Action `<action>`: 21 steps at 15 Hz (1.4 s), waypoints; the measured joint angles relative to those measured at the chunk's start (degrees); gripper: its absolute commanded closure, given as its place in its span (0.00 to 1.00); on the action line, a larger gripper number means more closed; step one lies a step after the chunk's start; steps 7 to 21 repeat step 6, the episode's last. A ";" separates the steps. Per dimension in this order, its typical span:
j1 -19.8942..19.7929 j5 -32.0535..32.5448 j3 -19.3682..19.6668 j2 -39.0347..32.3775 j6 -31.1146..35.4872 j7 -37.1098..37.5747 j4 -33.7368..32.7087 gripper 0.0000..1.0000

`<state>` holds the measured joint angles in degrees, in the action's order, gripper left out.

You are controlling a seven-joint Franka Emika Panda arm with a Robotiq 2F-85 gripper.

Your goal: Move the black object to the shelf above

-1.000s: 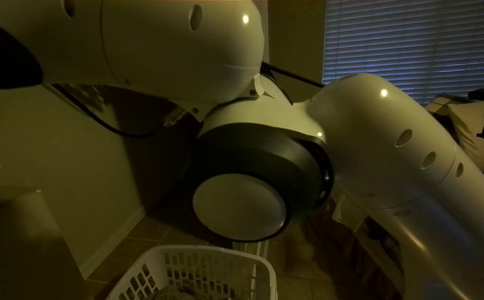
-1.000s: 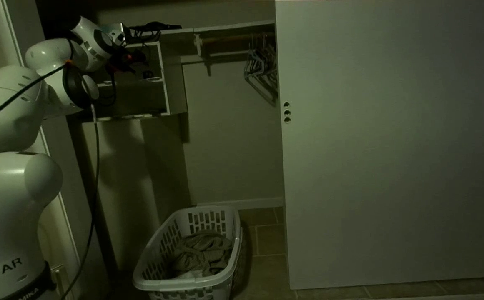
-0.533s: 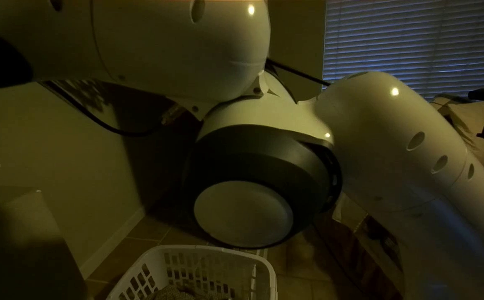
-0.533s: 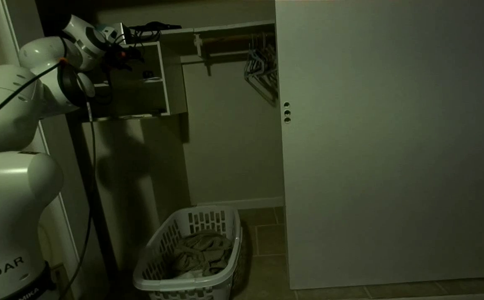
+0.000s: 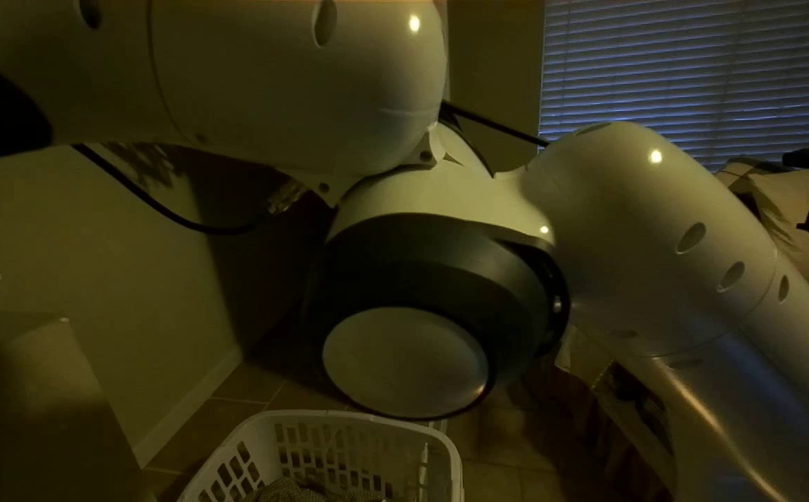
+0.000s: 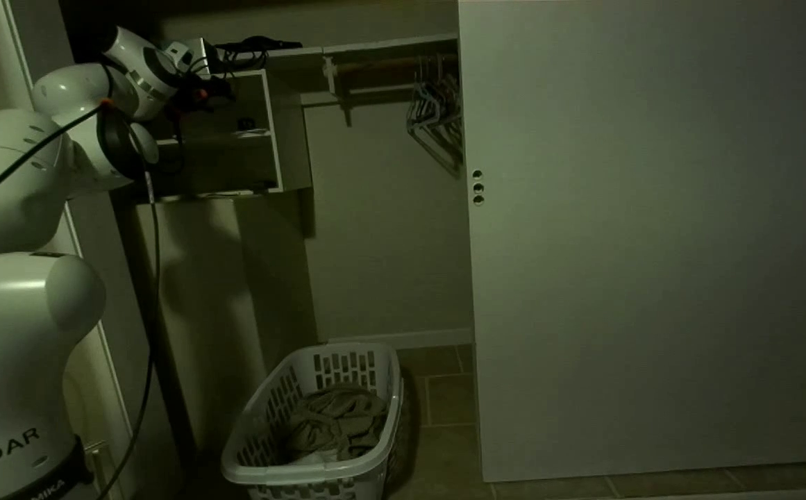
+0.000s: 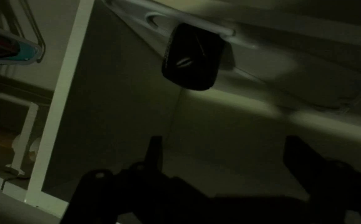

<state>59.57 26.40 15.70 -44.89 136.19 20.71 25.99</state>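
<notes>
The black object (image 7: 192, 59) is a small, dark, rounded block with a pale mark. It stands on the middle shelf of the white cubby in the wrist view, against a white hanger-like piece (image 7: 168, 18). It also shows small and dark in an exterior view (image 6: 246, 124), on the middle shelf (image 6: 250, 133). My gripper (image 7: 224, 138) is open and empty, its two dark fingers wide apart. The black object lies beyond the fingertips and apart from them. In an exterior view the gripper (image 6: 219, 96) is in front of the cubby's upper compartment, left of and above the object.
The cubby's side wall (image 6: 274, 132) bounds the compartment. A top shelf (image 6: 312, 51) holds a black cabled item (image 6: 257, 45). Hangers (image 6: 434, 114) hang on a rod. A white laundry basket (image 6: 312, 473) with cloth stands below. A large white door panel (image 6: 652, 236) covers the right.
My gripper has drawn back left and slightly up from the middle shelf over the last second, with a slight dip at the end. The black object has not moved.
</notes>
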 measured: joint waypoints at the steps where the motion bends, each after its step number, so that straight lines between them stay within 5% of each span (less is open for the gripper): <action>1: -0.27 -0.11 -0.47 -0.18 1.10 -0.01 0.00 0.00; 21: -0.84 -0.28 -1.18 -0.82 2.73 0.01 0.00 0.00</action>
